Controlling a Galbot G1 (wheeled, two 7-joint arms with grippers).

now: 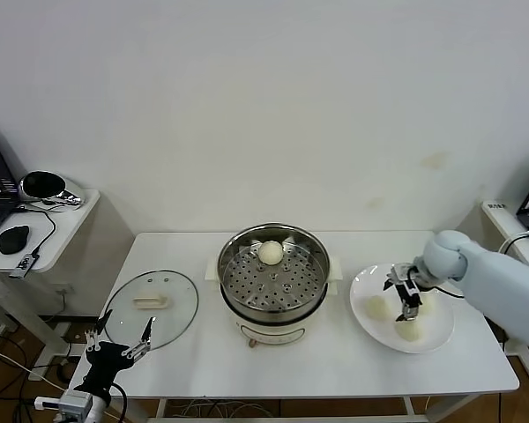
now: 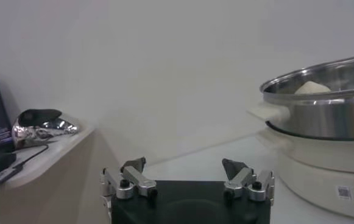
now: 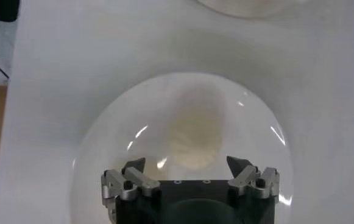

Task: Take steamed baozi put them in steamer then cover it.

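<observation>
Item one: my right claw (image 1: 407,295), spread wide and pinching nothing, poised over the white plate (image 1: 363,295) at the right end of the desk (image 1: 335,357). From its wrist camera a pale bun (image 3: 194,139) sits directly between the open fingers and a little beyond them, so I judge this to be the approach to the next pick; the wide spread suits a soft round thing that should be cupped, not squeezed.

Item two: steamed baozi. One (image 1: 271,252) already lies on the perforated tray at the far side of the steamer (image 1: 273,275), which leaves the near holes free for those to come. Three more appear on the plate, clustered around my claw: one toward the steamer (image 1: 378,307), one nearest the desk's front edge (image 1: 409,331), and one partly hidden behind the fingers.

Item three: the steamer, centre of the desk, uncovered, plate just beside it for a short carry.

Item four: the cover (image 1: 151,307), lying flat on the desk to the steamer's left, handle up, well clear of my working side. It is within easy reach of the left arm for the closing step.

Item five: my left claw (image 1: 119,345), also spread and empty, parked off the desk's front-left corner, near the cover, waiting.
</observation>
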